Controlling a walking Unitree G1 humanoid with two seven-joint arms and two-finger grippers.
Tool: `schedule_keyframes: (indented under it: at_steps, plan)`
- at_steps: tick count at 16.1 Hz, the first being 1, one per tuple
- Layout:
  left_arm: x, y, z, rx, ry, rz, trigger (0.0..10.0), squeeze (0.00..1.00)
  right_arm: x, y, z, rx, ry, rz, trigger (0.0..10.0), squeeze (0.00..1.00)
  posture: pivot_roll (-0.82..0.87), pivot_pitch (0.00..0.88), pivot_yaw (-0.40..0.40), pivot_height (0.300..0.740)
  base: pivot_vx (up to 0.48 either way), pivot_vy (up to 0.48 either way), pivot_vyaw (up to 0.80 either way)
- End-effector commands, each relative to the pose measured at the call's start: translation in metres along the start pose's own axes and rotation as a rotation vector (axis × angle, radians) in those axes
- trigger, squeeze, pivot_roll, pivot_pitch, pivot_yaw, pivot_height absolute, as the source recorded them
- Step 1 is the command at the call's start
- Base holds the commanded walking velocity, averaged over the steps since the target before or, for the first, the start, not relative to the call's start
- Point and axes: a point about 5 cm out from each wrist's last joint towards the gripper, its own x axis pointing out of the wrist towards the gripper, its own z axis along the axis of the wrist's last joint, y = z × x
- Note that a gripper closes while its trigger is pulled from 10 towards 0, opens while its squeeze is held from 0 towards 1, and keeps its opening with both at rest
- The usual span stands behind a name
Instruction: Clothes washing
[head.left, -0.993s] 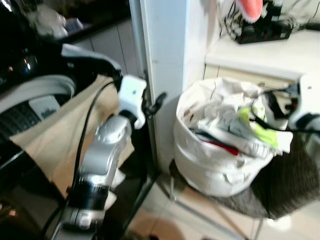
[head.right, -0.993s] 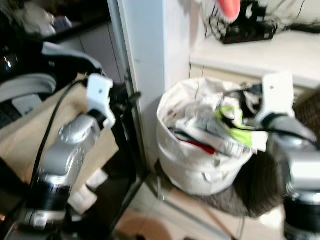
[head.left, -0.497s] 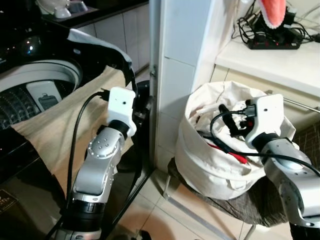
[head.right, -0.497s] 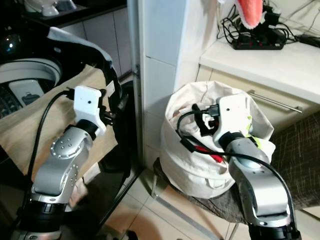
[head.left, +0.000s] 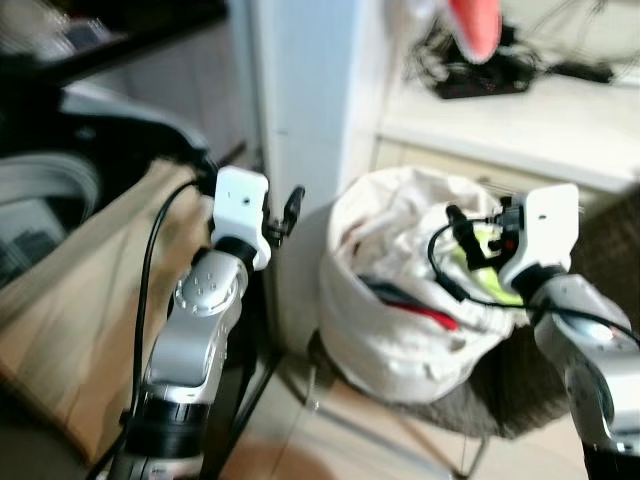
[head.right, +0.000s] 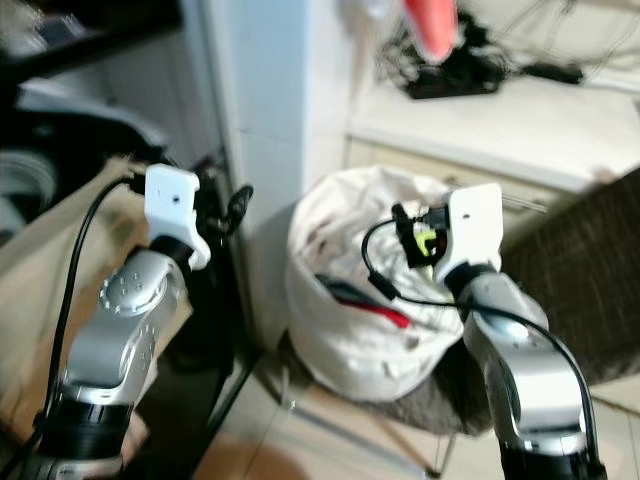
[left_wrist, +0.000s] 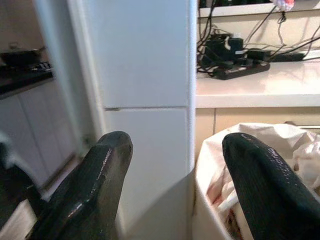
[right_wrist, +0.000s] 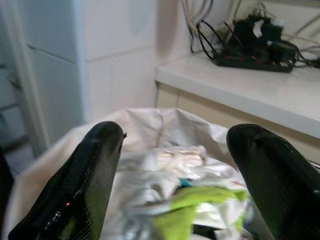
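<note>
1. Left eye view: white laundry bag (head.left: 400, 330) full of clothes (head.left: 440, 300), sitting on a dark chair (head.left: 520, 385) by the white pillar (head.left: 300, 110); washing machine (head.left: 50, 190) off to the robot's left with a beige cloth (head.left: 70, 320) draped over its front.
2. Progress judged early: bag looks still packed, nothing held by either arm, nothing seen going into the machine. Left to do: grab clothes, carry across, load.
3. Right gripper (right_wrist: 175, 170) poised over the bag's contents, fingers (right_wrist: 75, 185) spread wide, empty.
4. Left gripper (left_wrist: 175, 185) raised between machine and pillar, fingers (left_wrist: 85, 190) spread wide, empty, aimed at the pillar with the bag rim (left_wrist: 210, 165) to one side.
5. Right wrist view adds detail blurred in the head views: a lime-green garment (right_wrist: 200, 210) under crumpled white pieces on top of the pile, plus a black power strip (right_wrist: 250, 47) on the desk (right_wrist: 240, 95) behind.
6. Head views add what wrist views lack: red item (head.left: 425, 315) lower in the bag, machine position, both arms' layout, an orange-pink object (head.left: 475, 25) hanging above the desk.
</note>
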Motion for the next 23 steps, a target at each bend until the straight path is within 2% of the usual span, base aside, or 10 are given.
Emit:
schedule_keyframes:
  at_steps: [1, 7, 14, 15, 19, 20, 23]
  plan:
    - [0.001, 0.000, 0.003, 0.004, -0.007, 0.008, 10.0, 0.00, 0.000, 0.000, 0.003, -0.009, -0.004, 0.012, 10.0, 0.00, -0.06, 0.000, -0.035, 0.740, 0.352, 0.000, 0.00]
    - [-0.004, 0.011, 0.003, 0.010, 0.011, 0.066, 10.0, 0.00, 0.005, -0.002, 0.006, -0.016, -0.006, 0.042, 10.0, 0.00, -0.03, 0.000, -0.050, 0.740, 0.059, 0.000, 0.00]
    - [-0.001, 0.006, 0.004, 0.050, 0.010, 0.041, 10.0, 0.00, 0.004, -0.001, 0.006, 0.006, -0.008, 0.030, 10.0, 0.00, -0.04, 0.000, -0.036, 0.740, 0.000, 0.000, 0.00]
    - [-0.002, 0.006, 0.005, 0.047, 0.001, 0.029, 10.0, 0.00, 0.004, 0.000, 0.005, -0.023, -0.001, 0.041, 10.0, 0.00, -0.04, 0.000, -0.035, 0.740, 0.000, 0.000, 0.00]
    - [-0.003, 0.007, 0.005, 0.030, 0.002, 0.034, 10.0, 0.00, 0.005, 0.000, 0.003, -0.022, 0.004, 0.032, 10.0, 0.00, -0.04, 0.000, -0.037, 0.740, 0.329, 0.000, 0.80]
    - [-0.003, 0.007, 0.005, 0.030, 0.001, 0.033, 10.0, 0.00, 0.006, -0.005, 0.001, 0.042, 0.015, -0.015, 10.0, 0.00, -0.04, 0.000, -0.035, 0.740, 0.356, 0.000, 0.00]
    - [-0.001, 0.003, 0.004, 0.028, 0.005, 0.003, 10.0, 0.00, 0.004, -0.006, 0.002, 0.032, 0.009, -0.027, 10.0, 0.00, -0.05, 0.000, -0.027, 0.740, 0.356, 0.000, 0.00]
